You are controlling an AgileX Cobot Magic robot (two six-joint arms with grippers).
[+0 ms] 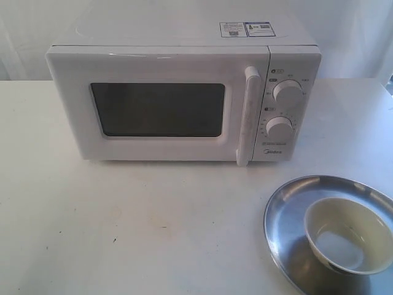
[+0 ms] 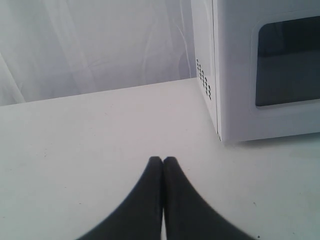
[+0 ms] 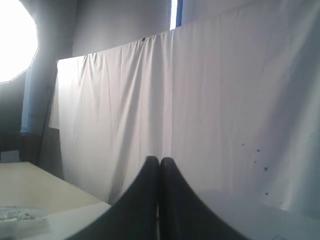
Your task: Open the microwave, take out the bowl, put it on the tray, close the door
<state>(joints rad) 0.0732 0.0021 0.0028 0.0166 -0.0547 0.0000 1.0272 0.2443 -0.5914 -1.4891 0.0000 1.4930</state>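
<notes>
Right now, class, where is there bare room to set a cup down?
Bare table before the microwave, left of the tray, and beside the microwave's vented side. Crowded: right front corner, where the bowl sits in the tray.

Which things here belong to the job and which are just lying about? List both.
Job: microwave, its door (shut), bowl, tray under the bowl.
Lying about: table, white curtain behind, sticker on the microwave's top.

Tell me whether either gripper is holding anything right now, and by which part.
Nothing is held. The left gripper and right gripper are both shut empty; the bowl sits on the tray.
</notes>
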